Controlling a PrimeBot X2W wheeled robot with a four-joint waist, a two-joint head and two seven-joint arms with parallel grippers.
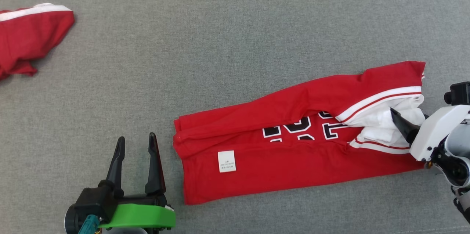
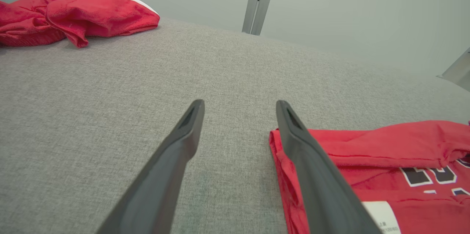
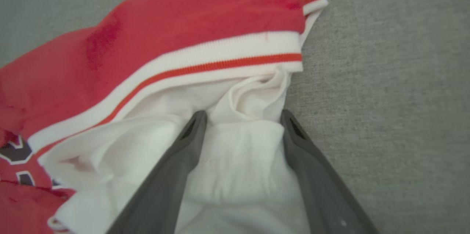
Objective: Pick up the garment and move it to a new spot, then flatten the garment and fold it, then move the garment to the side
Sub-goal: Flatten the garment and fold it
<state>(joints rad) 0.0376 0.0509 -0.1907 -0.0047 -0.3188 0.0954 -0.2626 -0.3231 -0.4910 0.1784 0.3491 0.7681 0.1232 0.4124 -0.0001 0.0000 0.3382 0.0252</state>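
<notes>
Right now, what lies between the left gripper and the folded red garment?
Nothing: in the head view a narrow strip of bare grey surface separates the left gripper from the garment.

Bright, diffuse light over my work. Faint shadow along red jersey point(image 1: 293, 160) near edge. My right wrist view of jersey blurred.

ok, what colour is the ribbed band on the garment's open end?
The ribbed band is white with one thin red-orange stripe; the right wrist view shows it best.
</notes>
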